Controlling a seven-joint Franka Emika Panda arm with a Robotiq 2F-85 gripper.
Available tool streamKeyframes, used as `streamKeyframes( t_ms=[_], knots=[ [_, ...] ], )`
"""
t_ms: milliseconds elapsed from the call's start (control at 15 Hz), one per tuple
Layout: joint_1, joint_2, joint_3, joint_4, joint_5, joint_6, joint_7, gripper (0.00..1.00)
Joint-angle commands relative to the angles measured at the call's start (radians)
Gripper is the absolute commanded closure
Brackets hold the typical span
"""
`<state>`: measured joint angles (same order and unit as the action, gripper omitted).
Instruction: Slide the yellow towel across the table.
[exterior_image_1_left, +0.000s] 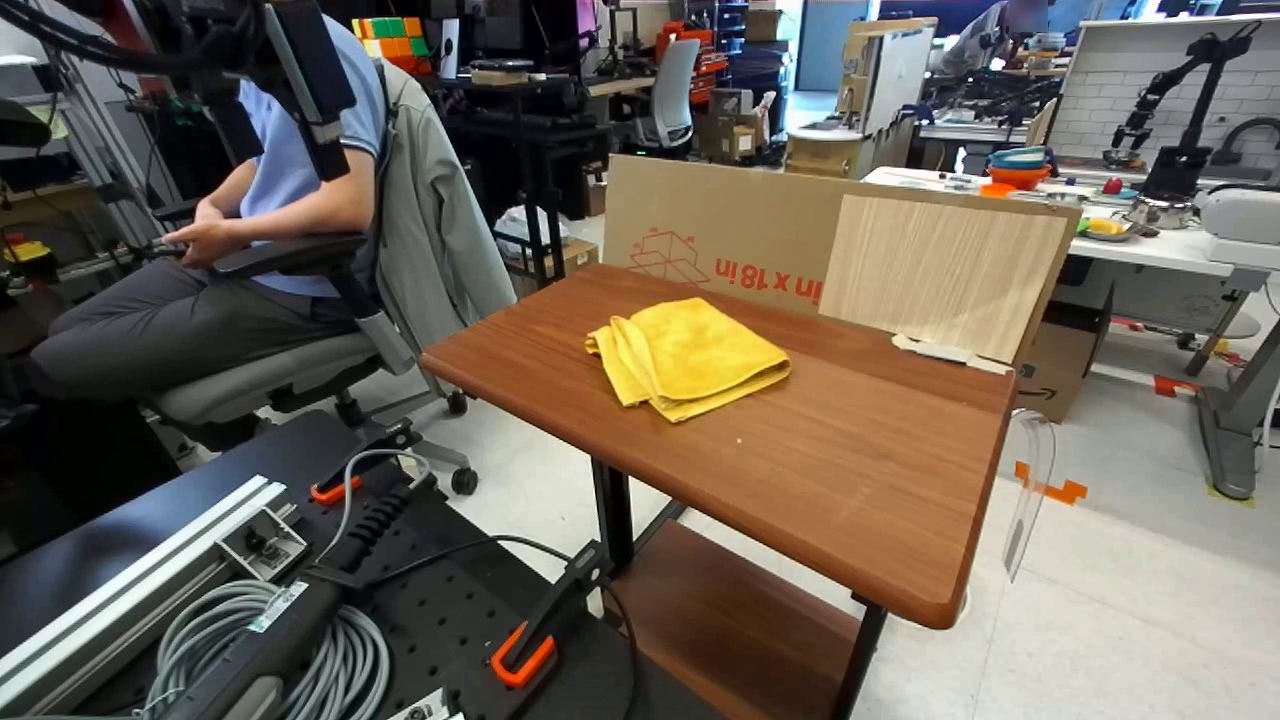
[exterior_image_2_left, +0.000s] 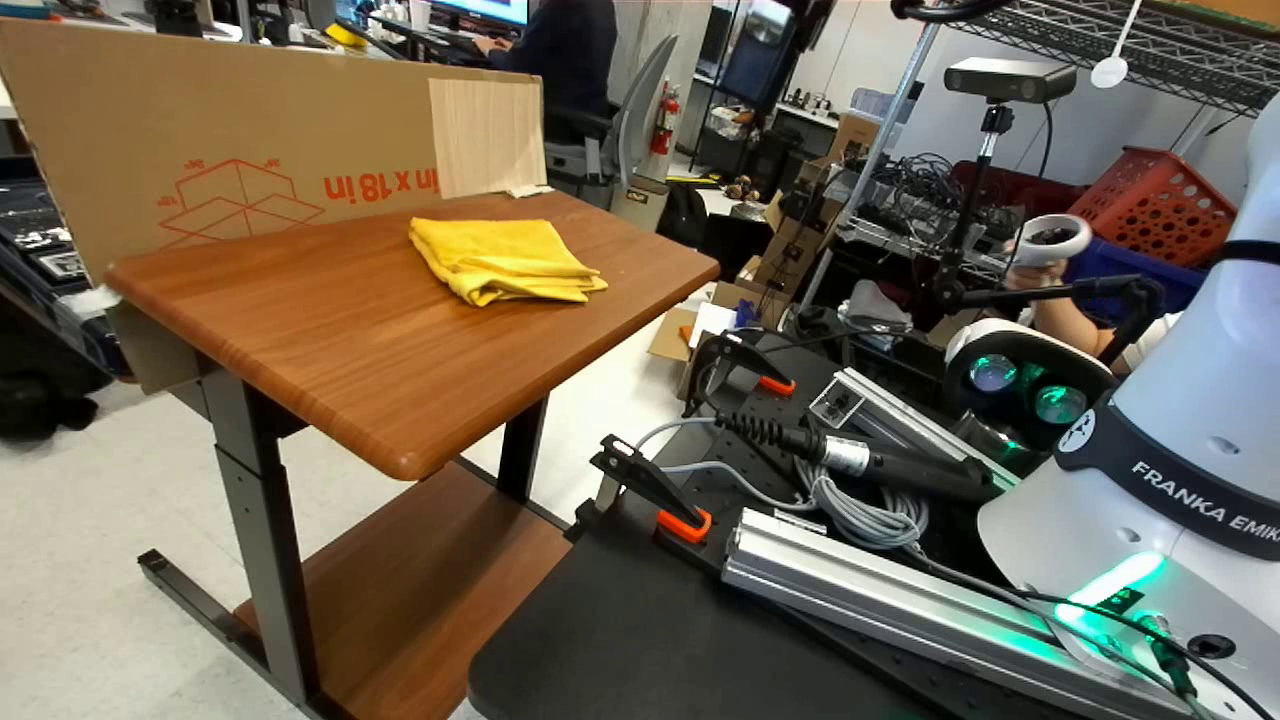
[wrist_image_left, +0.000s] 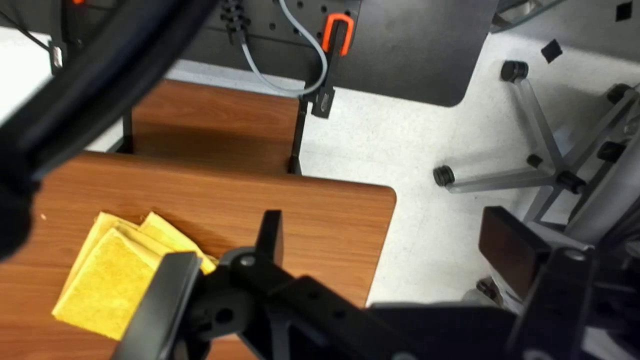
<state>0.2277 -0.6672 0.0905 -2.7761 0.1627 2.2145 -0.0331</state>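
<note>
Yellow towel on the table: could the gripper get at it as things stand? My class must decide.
Probably yes: the yellow towel lies uncovered on the table, and the gripper is open. It would likely need to shift sideways and lower first.

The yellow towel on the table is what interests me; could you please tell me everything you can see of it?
The yellow towel is a mustard-coloured cloth that looks soft. It is folded into a roughly four-sided stack, fairly smooth on top, with rumpled layers along one side. It lies flat, wholly on the table, one corner close to the long edge beside the cardboard panel. Only the table is seen touching it. In the wrist view part is hidden.
</note>
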Motion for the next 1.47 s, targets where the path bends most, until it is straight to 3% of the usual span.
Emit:
streamKeyframes(
  t_ms=[0,400,800,867,1000,1200,1400],
  knots=[
    [-0.115,0.218,-0.049,0.167,-0.071,-0.111,0.005,0.0],
    [-0.239,0.536,-0.134,0.342,-0.006,-0.039,0.072,0.0],
    [-0.268,0.914,-0.142,0.618,0.102,0.051,0.239,0.0],
    [-0.267,0.779,-0.141,0.487,0.068,0.056,0.19,0.0],
    [-0.267,0.881,-0.141,0.57,0.075,0.058,0.223,0.0],
    [-0.267,0.922,-0.142,0.608,0.075,0.058,0.235,0.0],
    [-0.261,0.968,-0.115,0.633,0.175,0.203,0.272,0.0]
  ],
)
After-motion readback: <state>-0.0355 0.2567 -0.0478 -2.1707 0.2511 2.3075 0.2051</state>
